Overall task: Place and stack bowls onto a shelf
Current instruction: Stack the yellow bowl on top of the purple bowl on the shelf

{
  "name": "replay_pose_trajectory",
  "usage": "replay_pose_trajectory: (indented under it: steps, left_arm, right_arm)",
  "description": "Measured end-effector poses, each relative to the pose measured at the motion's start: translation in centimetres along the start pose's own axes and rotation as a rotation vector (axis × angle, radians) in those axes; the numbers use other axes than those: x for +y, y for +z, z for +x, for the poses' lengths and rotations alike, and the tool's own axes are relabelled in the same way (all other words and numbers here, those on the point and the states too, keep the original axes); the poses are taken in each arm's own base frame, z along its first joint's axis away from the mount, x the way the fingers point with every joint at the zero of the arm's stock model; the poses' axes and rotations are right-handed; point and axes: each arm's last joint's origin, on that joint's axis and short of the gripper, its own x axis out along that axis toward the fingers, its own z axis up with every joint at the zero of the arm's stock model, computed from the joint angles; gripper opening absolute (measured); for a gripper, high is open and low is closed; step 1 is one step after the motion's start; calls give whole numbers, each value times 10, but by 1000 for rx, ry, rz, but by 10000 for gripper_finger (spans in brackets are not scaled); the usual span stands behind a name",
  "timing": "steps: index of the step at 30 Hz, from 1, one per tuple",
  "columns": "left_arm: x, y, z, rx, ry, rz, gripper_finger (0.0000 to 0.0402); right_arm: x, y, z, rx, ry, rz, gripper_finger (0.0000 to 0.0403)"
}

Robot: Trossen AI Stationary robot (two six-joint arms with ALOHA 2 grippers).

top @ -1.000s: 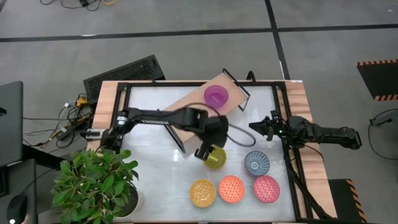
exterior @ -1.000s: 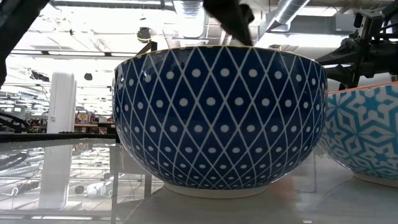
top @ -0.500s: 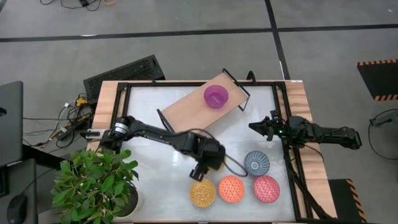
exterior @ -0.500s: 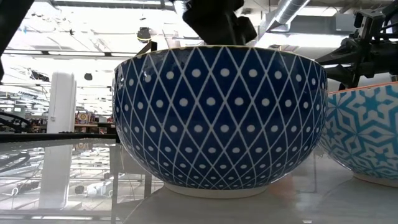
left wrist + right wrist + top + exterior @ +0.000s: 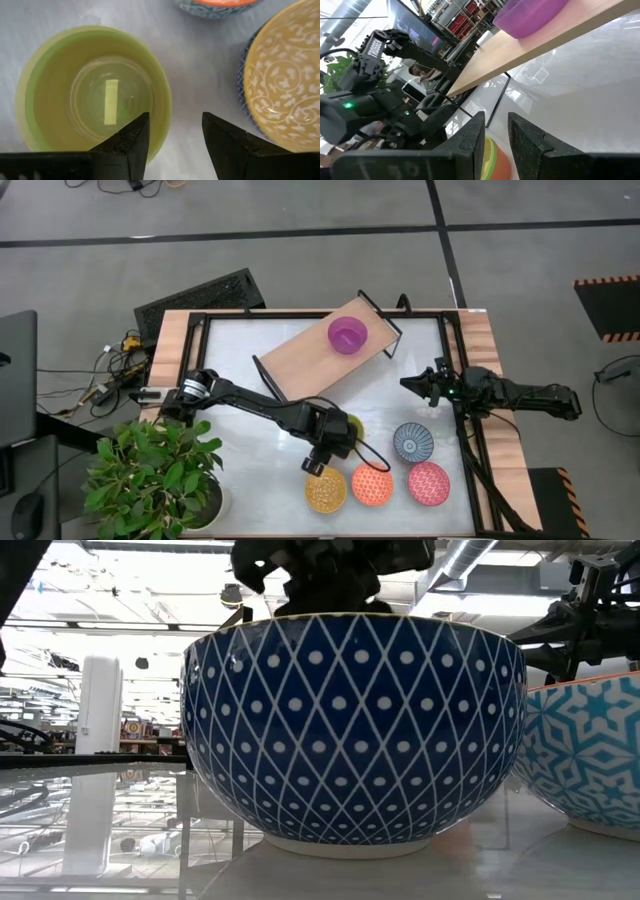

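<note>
White worktop (image 5: 250,435) framed by black rails and light-wood side strips, with bare surface between the left rail and the left arm, and again between the shelf and the right arm. Potted plant (image 5: 150,475) at the near-left corner, overhanging the worktop edge close to the left arm's base.

Shelf (image 5: 305,350), a long light-wood board with black metal frame ends, lying diagonally across the far middle of the worktop, well beyond the left gripper. Purple bowl (image 5: 347,335) upright on its far-right end.

Left arm stretched low from its base at the left edge, running diagonally toward the near middle, elbow nearly straight, wrist turned down. Left gripper (image 5: 320,463) pointing down at the worktop, fingers parted narrowly and holding nothing. In the left wrist view, one finger (image 5: 132,142) over the rim of the yellow-green bowl (image 5: 92,92), the other finger over bare worktop between that bowl and the yellow patterned bowl (image 5: 282,82); contact with the rim cannot be told.

Right arm folded back across the right rail, away from the bowls. Right gripper (image 5: 418,383) aimed toward the shelf, fingers narrowly apart and empty, over open worktop.

Near-edge row just beside the left gripper: yellow patterned bowl, then orange patterned bowl (image 5: 372,483), then pink patterned bowl (image 5: 428,483), close together. Blue-white patterned bowl (image 5: 412,442) just behind the pink one, between the two grippers.
</note>
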Motion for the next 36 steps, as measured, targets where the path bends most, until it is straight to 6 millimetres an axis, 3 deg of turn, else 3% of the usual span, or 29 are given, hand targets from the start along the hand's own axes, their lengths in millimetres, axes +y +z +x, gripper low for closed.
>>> replay_pose_trajectory:
  steps: [5,16,22,29,36]
  left_arm:
    - [5,-1,1,-7,8,11,157]
    - [11,-2,1,-14,-6,40,89]
    - [8,0,20,-23,-11,13,96]
    - [7,1,21,-22,-9,2,115]
    - [8,1,21,-26,-15,-15,87]
  right_arm:
    - [0,0,0,0,0,0,113]
    - [0,0,0,0,0,0,113]
    - [0,0,0,0,-1,0,113]
    - [0,0,0,0,-1,1,113]
    - [0,0,0,0,-1,0,113]
